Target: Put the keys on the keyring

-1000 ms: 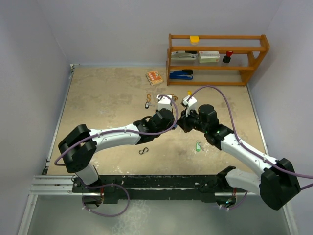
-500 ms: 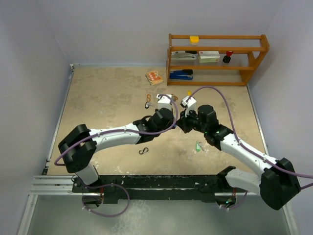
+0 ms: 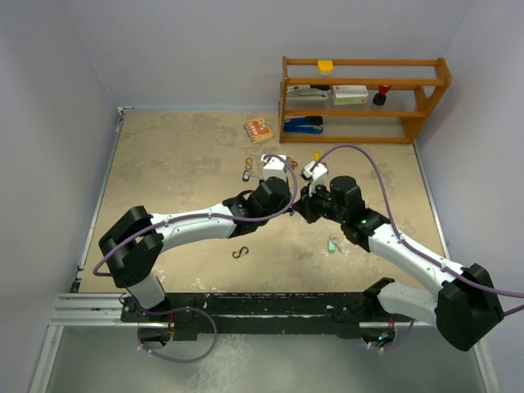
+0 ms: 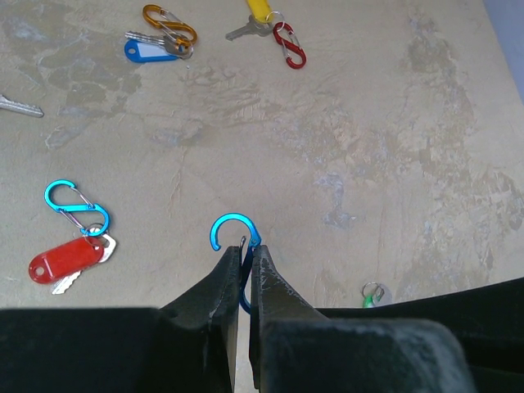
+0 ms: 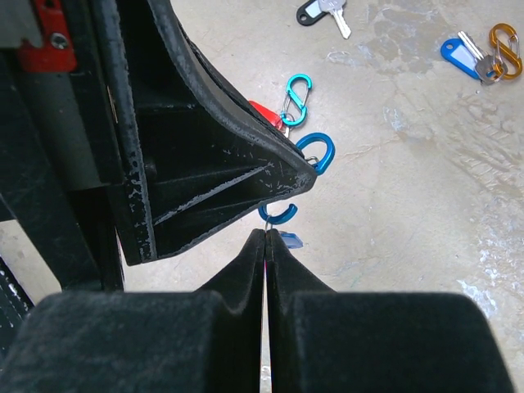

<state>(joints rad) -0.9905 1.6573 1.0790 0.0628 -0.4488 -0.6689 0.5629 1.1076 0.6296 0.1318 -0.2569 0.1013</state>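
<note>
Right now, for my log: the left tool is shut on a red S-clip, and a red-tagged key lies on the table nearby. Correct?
No: the S-clip in the left tool is blue, not red, as the left wrist view shows. The red-tagged key does lie on the table nearby.

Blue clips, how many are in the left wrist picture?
2. One blue clip lies beside the red-tagged key; the other is pinched in the left jaws. More may be hidden.

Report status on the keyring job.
Left gripper shut on blue S-clip. Right gripper shut, seemingly on blue-tagged key, at clip's free hook. Green-tagged key loose. No obstruction seen.
</note>
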